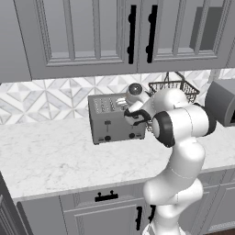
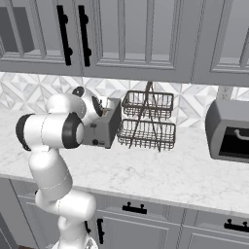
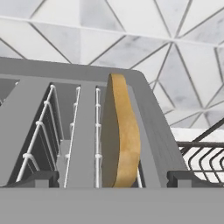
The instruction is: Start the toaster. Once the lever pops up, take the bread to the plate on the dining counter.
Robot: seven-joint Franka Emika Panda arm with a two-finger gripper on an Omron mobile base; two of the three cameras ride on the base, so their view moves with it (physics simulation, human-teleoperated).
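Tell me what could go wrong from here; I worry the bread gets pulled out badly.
The gripper is open right above the toaster, straddling the bread, which stands in a narrow slot beside thin wire guides. A slightly off descent might catch a fingertip on the slot wall or guides instead of the slice. The wire basket rack stands close beside the toaster, so lifting out sideways might clip it.

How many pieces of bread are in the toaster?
1. The bread stands on edge in the toaster's end slot. The slots beside it look empty, though their bottoms are hidden.
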